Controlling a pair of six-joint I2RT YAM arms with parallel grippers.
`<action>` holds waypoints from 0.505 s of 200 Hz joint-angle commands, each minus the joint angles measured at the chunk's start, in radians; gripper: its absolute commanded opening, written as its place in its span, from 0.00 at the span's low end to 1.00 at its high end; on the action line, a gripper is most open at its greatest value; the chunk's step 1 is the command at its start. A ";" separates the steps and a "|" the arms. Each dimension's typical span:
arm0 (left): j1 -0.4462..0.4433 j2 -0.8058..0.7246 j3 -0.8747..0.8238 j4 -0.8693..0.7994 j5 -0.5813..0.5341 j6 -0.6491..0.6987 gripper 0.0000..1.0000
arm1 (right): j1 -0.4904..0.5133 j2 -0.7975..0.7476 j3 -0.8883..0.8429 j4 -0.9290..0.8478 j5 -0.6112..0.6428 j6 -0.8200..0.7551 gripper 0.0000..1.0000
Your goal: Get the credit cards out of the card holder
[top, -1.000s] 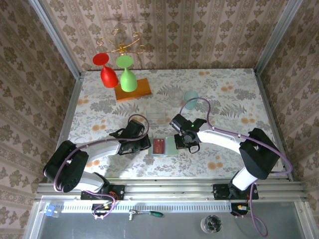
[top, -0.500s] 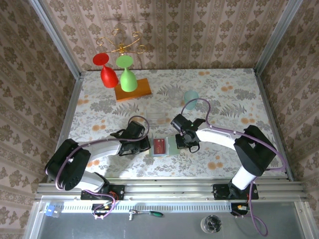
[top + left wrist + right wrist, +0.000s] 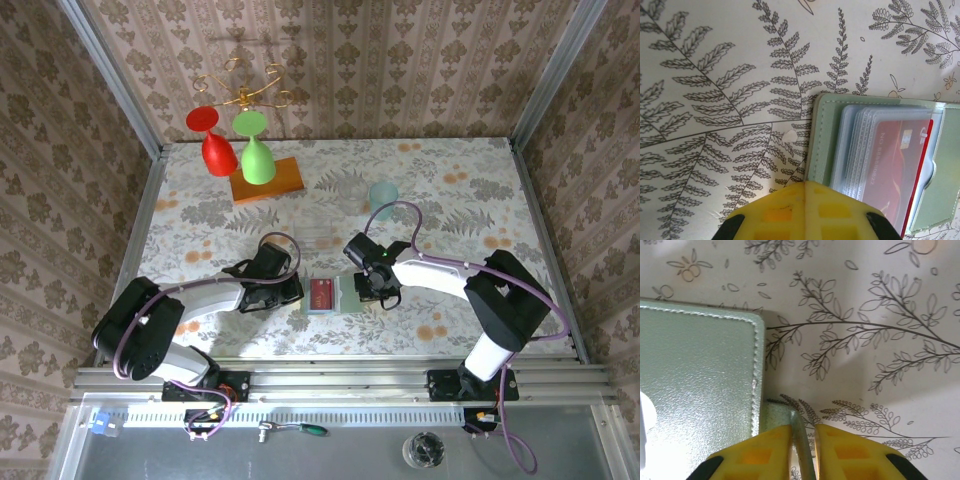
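The card holder point(image 3: 345, 294) lies open on the table between my grippers, with a red credit card point(image 3: 320, 293) in its left half. In the left wrist view the red card point(image 3: 900, 165) sits inside clear pockets of the sage-green holder point(image 3: 820, 140). My left gripper point(image 3: 805, 184) is shut, and its tips rest at the holder's near left edge point(image 3: 297, 290). My right gripper point(image 3: 803, 426) stands slightly open around the upturned green flap point(image 3: 802, 450) of the holder point(image 3: 700, 380). A thin gap shows on the flap's right side. In the top view the right gripper point(image 3: 362, 290) is at the holder's right edge.
A pale teal cup point(image 3: 382, 193) stands behind the right arm. An orange wooden board point(image 3: 266, 180) lies at the back left, with a red glass point(image 3: 218, 152) and a green glass point(image 3: 257, 160) hanging over it from a gold rack point(image 3: 243, 92). Patterned walls close three sides.
The right arm's elbow has swung a little to the left while its gripper stayed at the holder's right edge. The left arm and the holder have hardly moved.
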 commanded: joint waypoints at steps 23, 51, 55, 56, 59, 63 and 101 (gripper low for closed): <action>-0.005 0.011 -0.024 -0.065 -0.018 -0.004 0.02 | -0.008 0.009 -0.009 -0.074 0.091 0.019 0.30; -0.006 0.013 -0.021 -0.077 -0.021 -0.004 0.02 | -0.015 0.013 -0.007 -0.095 0.111 0.028 0.38; -0.005 0.014 -0.021 -0.077 -0.021 -0.004 0.02 | -0.015 0.013 -0.006 -0.097 0.114 0.027 0.38; -0.006 0.014 -0.021 -0.078 -0.021 -0.005 0.02 | -0.015 0.014 -0.007 -0.097 0.114 0.028 0.38; -0.005 0.012 -0.020 -0.077 -0.022 -0.004 0.02 | -0.016 0.012 -0.007 -0.100 0.116 0.028 0.39; -0.006 0.014 -0.020 -0.079 -0.023 -0.004 0.02 | -0.018 0.011 -0.007 -0.102 0.120 0.029 0.41; -0.005 0.018 -0.014 -0.093 -0.027 -0.004 0.02 | -0.029 -0.001 -0.017 -0.111 0.140 0.036 0.47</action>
